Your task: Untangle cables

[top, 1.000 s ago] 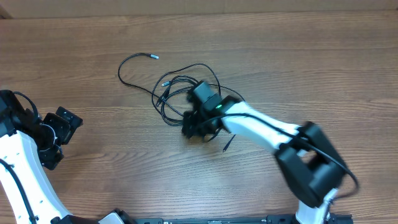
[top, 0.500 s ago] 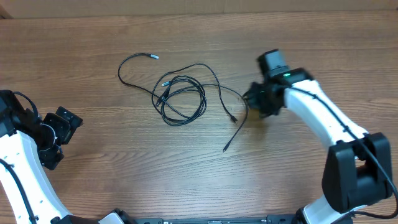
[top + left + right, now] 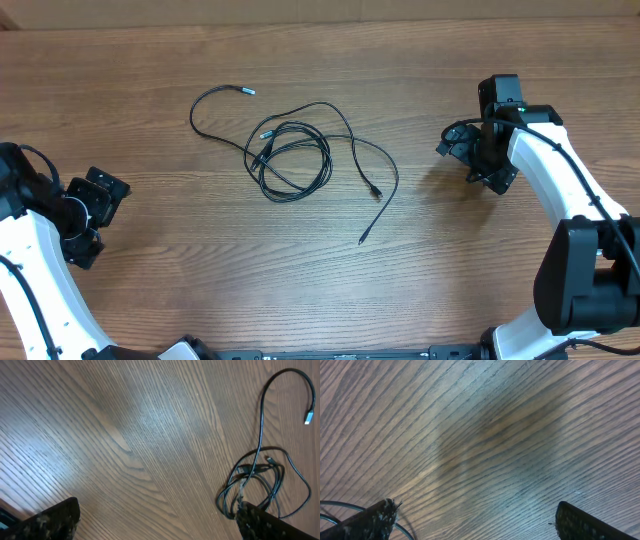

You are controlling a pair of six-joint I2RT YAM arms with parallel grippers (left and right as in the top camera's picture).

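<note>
Right pincer is wide open over bare counter on the right side. There's nothing between its fingers and it's well apart from the cables. Left pincer is spread open too, empty, down near the left edge. The cables lie middle-left on the counter in a tangle of thin black loops. One strand curls off up-left to a silvery tip, and two more trail right and down to small plug ends. In the left wrist view the tangle shows at the right, partly behind one finger.
</note>
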